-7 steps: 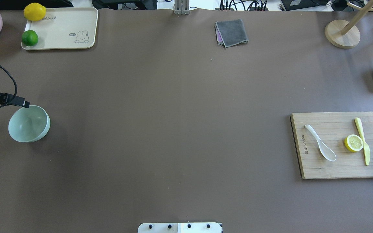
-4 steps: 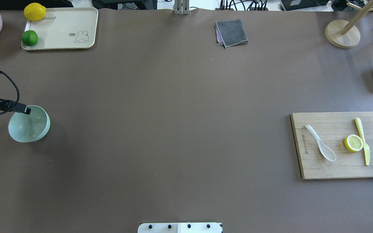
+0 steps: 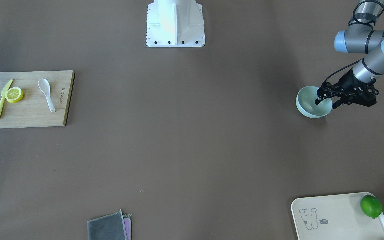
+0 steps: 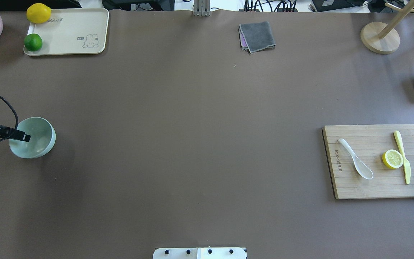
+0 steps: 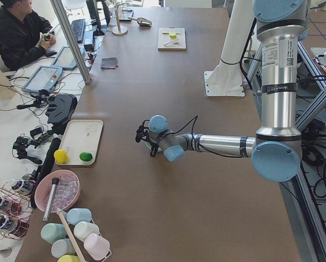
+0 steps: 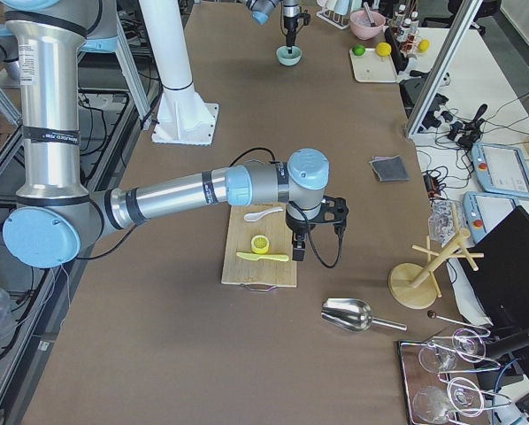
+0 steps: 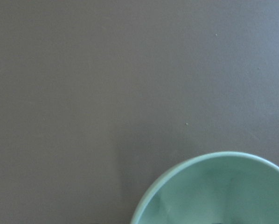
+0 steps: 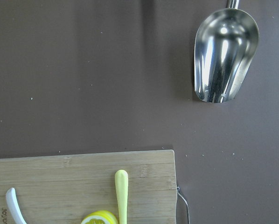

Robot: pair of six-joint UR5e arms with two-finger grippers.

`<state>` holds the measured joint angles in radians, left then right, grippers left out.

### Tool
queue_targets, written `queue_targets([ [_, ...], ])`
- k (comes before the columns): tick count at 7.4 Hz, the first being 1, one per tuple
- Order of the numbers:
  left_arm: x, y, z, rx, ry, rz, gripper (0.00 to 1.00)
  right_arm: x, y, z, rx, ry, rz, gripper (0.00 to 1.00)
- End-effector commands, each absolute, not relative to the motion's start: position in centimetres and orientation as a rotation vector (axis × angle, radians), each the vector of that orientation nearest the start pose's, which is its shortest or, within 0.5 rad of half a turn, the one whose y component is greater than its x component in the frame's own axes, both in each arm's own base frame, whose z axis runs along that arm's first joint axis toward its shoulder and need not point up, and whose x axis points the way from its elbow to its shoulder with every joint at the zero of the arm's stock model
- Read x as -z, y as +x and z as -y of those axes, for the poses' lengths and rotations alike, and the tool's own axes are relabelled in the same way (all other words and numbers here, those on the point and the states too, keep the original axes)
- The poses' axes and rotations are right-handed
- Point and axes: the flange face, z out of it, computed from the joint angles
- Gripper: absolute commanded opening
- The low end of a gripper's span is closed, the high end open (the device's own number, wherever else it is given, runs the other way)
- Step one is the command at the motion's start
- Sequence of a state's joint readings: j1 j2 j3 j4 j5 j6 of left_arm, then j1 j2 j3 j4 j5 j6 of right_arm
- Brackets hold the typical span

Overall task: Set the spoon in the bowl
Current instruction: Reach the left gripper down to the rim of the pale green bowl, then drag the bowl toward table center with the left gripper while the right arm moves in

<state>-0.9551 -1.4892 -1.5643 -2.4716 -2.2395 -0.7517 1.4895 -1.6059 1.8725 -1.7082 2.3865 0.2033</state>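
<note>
brown matte table bears the bowl, beside a cluttered white bench.

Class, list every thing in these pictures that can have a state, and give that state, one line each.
bowl: upright, empty
spoon: lying on the cutting board, outside the bowl
left gripper: open, astride the bowl's rim
right gripper: by the cutting board, open or shut unclear
lemon half: cut face up
cloth: folded
metal scoop: empty, hollow up
</note>
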Motion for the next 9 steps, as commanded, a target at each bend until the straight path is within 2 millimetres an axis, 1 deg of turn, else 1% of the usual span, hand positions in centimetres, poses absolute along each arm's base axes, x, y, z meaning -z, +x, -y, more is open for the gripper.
queue_targets([
  [1, -60.6, 21.8, 42.9, -0.156, 0.189, -0.997, 0.00, -53.7, 2.2, 47.5, -0.065, 0.003, 0.832, 1.00],
  [3, -59.1, 22.4, 43.4, -0.165, 0.153, -1.041, 0.00, -53.2, 1.8, 47.5, -0.055, 0.001, 0.882, 1.00],
  [4, -57.2, 21.5, 45.5, -0.132, 0.166, -1.045, 0.00, -53.0, 1.7, 47.7, -0.051, 0.004, 0.883, 1.00],
  [5, -52.5, 22.3, 49.3, -0.113, 0.186, -1.048, 0.00, -52.7, 1.2, 47.7, -0.038, 0.005, 0.883, 1.00],
  [6, -46.5, 23.8, 51.7, -0.087, 0.183, -1.052, 0.00, -52.5, 0.6, 47.7, -0.025, 0.004, 0.884, 1.00],
  [7, -40.2, 25.3, 54.0, -0.027, 0.179, -1.075, 0.00, -51.5, 0.4, 47.9, -0.014, 0.019, 0.891, 1.00],
  [8, -33.8, 27.6, 55.7, 0.046, 0.148, -1.118, 0.00, -50.4, 0.0, 47.6, 0.002, 0.035, 0.898, 1.00],
  [9, -28.2, 33.0, 54.9, 0.097, 0.108, -1.149, 0.00, -50.1, -0.8, 47.5, 0.024, 0.036, 0.895, 1.00],
])
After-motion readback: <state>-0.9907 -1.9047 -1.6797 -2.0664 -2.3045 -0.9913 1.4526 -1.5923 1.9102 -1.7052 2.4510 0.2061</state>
